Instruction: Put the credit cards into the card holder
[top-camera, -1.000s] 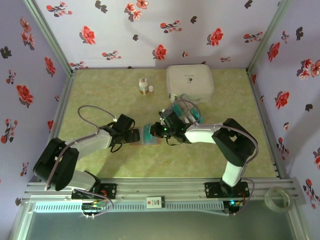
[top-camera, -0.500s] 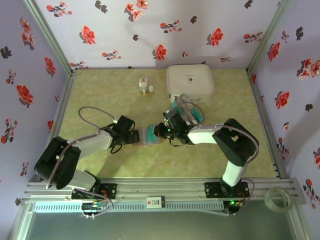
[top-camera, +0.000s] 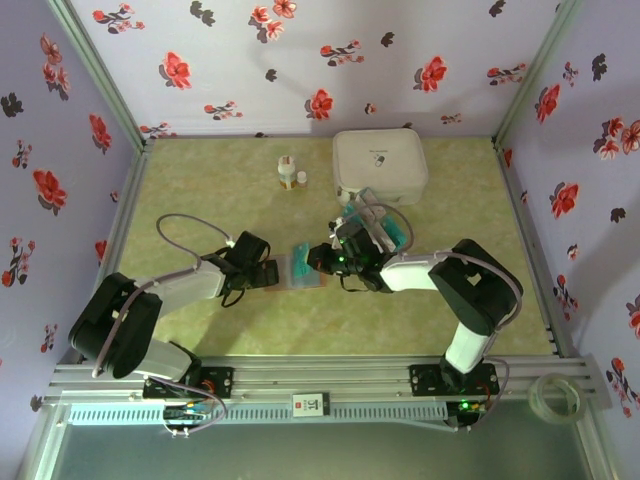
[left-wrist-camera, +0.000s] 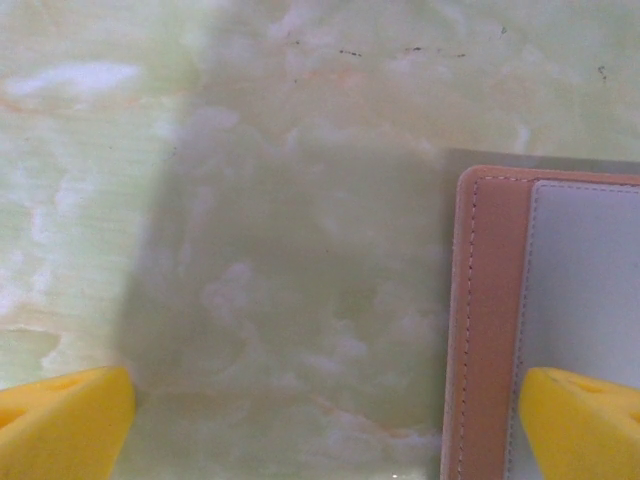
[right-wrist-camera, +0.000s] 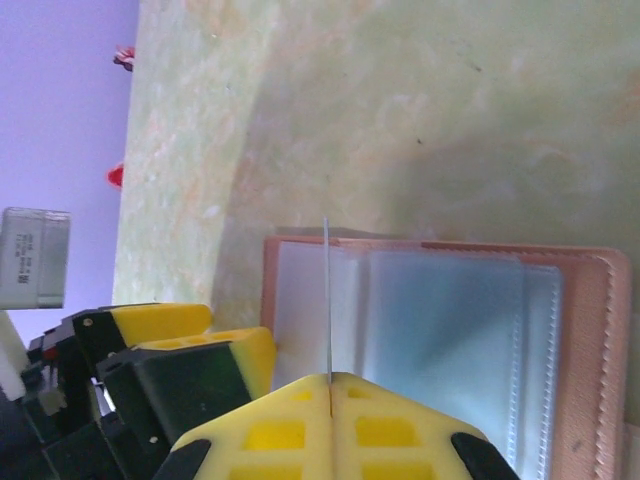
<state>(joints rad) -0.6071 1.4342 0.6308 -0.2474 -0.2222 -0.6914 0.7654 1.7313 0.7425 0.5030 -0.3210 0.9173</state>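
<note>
Tan card holder (right-wrist-camera: 440, 330) lies open just below right gripper (right-wrist-camera: 330, 385) pinching a card (right-wrist-camera: 327, 290).

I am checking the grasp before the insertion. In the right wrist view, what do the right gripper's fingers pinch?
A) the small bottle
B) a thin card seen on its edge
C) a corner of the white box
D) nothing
B: the right gripper is shut on a thin card that stands edge-on in front of the open card holder.
</note>
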